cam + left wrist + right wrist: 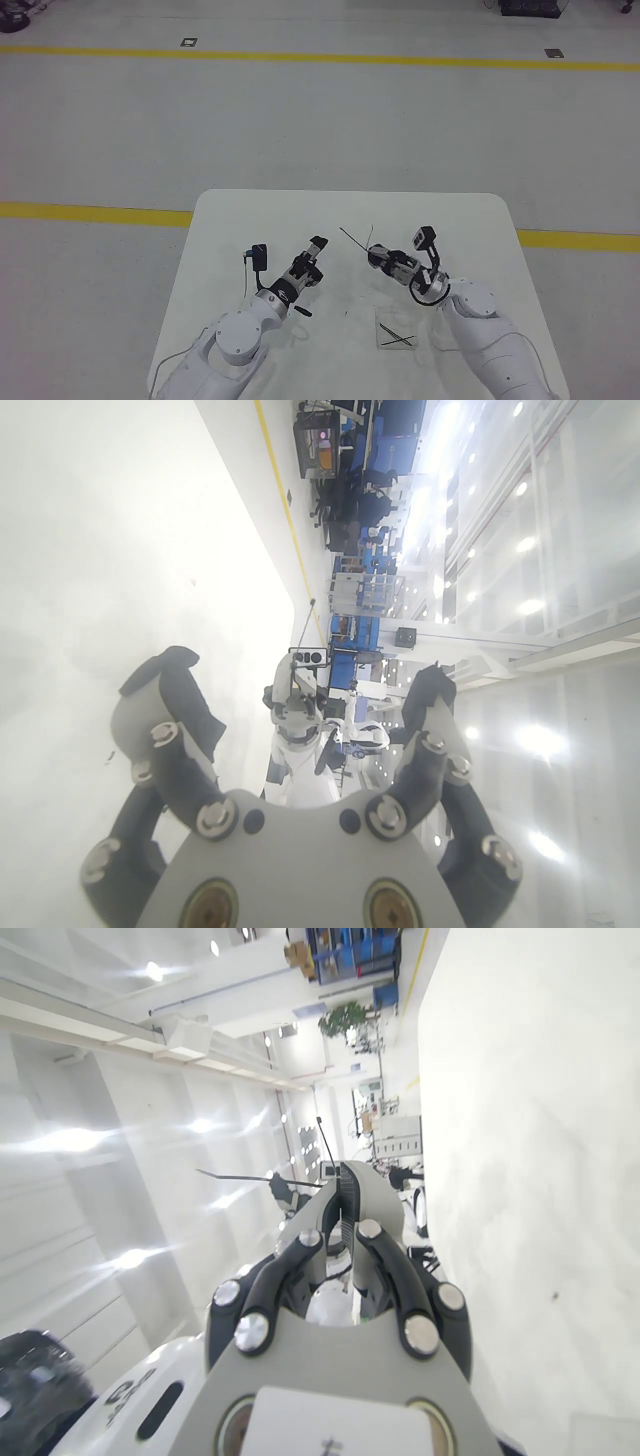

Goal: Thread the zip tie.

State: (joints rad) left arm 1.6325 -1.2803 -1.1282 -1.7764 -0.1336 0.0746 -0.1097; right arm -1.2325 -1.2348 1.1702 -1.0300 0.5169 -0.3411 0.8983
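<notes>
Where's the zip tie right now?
Top view: the zip tie is pinched in the right gripper over the middle of the table, its head end sticking out toward the open left gripper.

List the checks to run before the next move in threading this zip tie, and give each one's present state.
1. Right gripper shut on zip tie: ok.
2. Left gripper open and empty: ok.
3. Tie's ends standing free above the table: ok.
4. Head's hole facing the left gripper: cannot tell.
5. Spare ties lying clear of both grippers: ok.
</notes>
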